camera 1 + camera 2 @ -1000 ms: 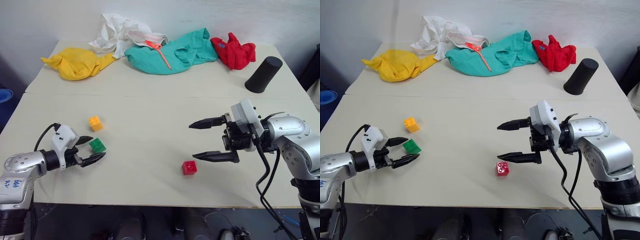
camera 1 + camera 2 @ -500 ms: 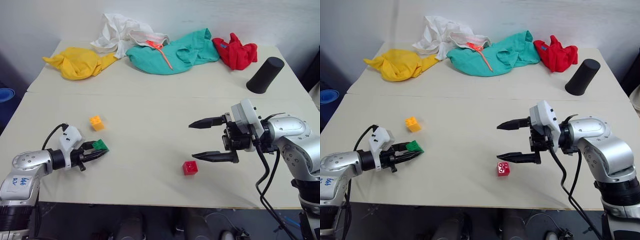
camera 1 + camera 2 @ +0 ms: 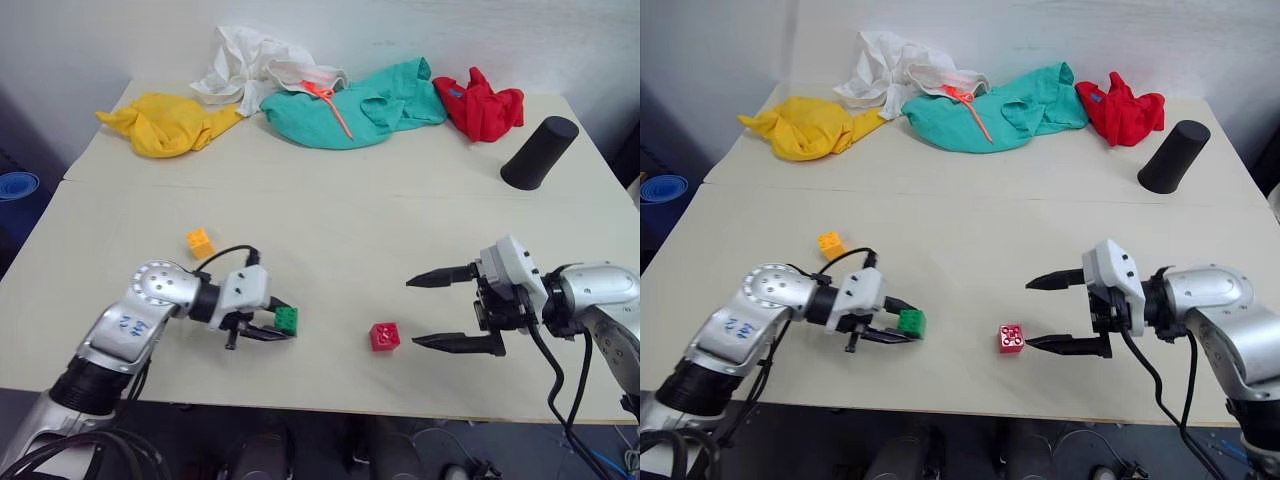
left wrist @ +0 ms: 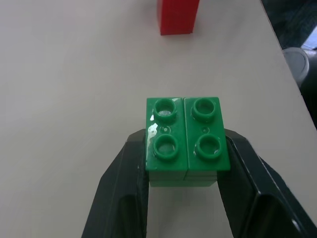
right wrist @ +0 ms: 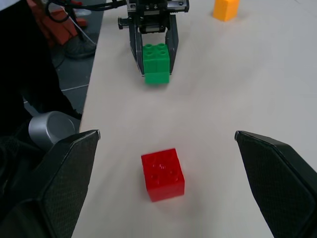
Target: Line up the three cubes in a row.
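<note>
Green cube [image 3: 287, 319] clamped in left claw [image 3: 272, 325], right claw [image 3: 458, 310] spread wide beside red cube [image 3: 384, 336]

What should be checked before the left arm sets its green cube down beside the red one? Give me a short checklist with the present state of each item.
1. Left gripper shut on the green cube: ok.
2. Cube square between the fingers, studs up: ok.
3. Bare table between the green cube and the red cube: ok.
4. Right gripper open, apart from the red cube: ok.
5. Orange-yellow cube in the row: not ok, it sits apart near the left arm.
6. Green cube lifted off the table: cannot tell.
</note>
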Motion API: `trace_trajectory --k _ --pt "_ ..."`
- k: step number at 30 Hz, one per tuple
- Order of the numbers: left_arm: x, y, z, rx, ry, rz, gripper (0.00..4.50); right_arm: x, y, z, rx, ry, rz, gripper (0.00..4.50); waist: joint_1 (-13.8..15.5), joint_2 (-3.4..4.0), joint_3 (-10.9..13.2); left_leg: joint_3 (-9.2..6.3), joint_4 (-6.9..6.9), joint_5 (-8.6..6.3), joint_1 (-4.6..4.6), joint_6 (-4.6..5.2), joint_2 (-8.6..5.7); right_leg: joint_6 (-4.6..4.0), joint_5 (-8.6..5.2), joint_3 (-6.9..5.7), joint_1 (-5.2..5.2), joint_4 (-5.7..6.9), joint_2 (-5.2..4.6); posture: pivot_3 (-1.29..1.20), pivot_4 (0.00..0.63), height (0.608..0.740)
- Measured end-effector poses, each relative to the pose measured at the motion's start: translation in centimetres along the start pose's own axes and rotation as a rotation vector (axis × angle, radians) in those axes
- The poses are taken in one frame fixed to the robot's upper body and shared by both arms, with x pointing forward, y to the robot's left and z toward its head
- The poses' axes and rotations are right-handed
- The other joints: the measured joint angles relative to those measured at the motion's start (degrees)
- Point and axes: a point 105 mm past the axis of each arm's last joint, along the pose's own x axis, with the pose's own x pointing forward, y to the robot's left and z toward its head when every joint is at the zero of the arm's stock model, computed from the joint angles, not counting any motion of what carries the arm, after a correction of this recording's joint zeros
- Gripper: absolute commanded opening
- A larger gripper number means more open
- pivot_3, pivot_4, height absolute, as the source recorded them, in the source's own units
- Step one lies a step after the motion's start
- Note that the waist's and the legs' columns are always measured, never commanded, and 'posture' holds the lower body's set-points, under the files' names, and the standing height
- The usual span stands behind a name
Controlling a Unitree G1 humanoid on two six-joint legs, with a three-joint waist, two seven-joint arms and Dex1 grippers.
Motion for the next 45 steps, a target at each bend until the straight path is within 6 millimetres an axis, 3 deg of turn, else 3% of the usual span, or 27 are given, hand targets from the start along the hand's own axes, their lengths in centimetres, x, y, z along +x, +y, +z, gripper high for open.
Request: trace_trajectory --k 5,13,19,22,26,30,36,41,45 --pt "0.4 0.0 -0.4 0.002 0.018 0.007 1.49 -0.4 0.5 -1.3 0.020 0.033 -0.026 4.50 0.07 0.00 0.00 -0.02 0.03 0.02 0.01 0.03 0.00 0.01 0.01 0.01 0.01 0.01 -0.01 0.00 0.150 0.740" --pt "0.7 0.2 -0.4 0.009 0.018 0.039 1.49 -0.4 0.3 -0.9 0.005 0.029 -0.044 4.50 0.18 0.00 0.00 -0.05 0.05 0.03 0.01 0.05 -0.01 0.02 0.01 0.00 0.04 0.00 -0.04 0.00 0.150 0.740" --pt "0.8 -1.0 -1.2 -0.050 0.016 0.032 3.38 -0.2 -0.5 0.1 -0.036 0.014 -0.041 4.50 0.09 0.00 0.00 -0.08 0.05 0.03 0.02 0.04 0.01 0.02 0.01 -0.01 0.04 -0.01 -0.04 0.00 0.150 0.740" --pt "-0.2 -1.2 -1.4 -0.096 0.016 0.067 4.31 0.1 -0.5 0.3 -0.045 0.007 -0.020 4.50 0.04 0.00 0.00 -0.10 0.04 0.03 0.02 0.04 0.01 0.02 0.01 -0.02 0.05 0.00 -0.05 0.00 0.150 0.740" --pt "-3.8 -1.7 -2.4 -0.206 0.019 0.208 4.48 0.4 -1.0 0.2 -0.039 0.005 -0.001 4.50 -0.62 0.00 0.00 -0.13 0.04 0.03 0.01 0.03 0.05 0.02 0.01 -0.02 0.05 -0.01 -0.06 0.00 0.150 0.740" --pt "-9.7 -3.4 -4.8 -0.385 0.019 0.463 4.48 0.6 -1.6 0.8 -0.053 -0.017 0.027 4.50 -1.64 -0.01 0.00 -0.17 0.02 0.04 0.03 0.00 0.09 0.02 0.01 -0.04 0.04 -0.02 -0.07 0.00 0.150 0.740" --pt "-16.1 -5.6 -7.4 -0.542 0.028 0.796 4.48 1.3 -2.1 1.7 -0.071 -0.053 0.064 4.50 -1.14 -0.01 0.00 -0.29 0.02 -0.01 0.02 0.05 0.02 0.02 0.01 -0.09 0.11 -0.10 -0.19 0.00 0.150 0.740" --pt "-18.3 -7.8 -8.7 -0.592 0.037 0.931 4.48 1.7 -2.8 2.6 -0.082 -0.082 0.082 4.50 -1.53 -0.02 -0.01 -0.25 0.01 -0.06 0.02 0.03 0.05 0.01 0.01 -0.06 0.08 -0.11 -0.21 0.00 0.150 0.740" --pt "-18.9 -7.3 -9.0 -0.562 0.052 0.945 4.48 1.8 -3.1 2.9 -0.087 -0.084 0.091 4.50 -1.13 -0.02 -0.01 -0.29 -0.02 -0.05 0.02 0.00 0.03 0.00 0.01 -0.11 0.06 -0.06 -0.22 0.00 0.150 0.740"
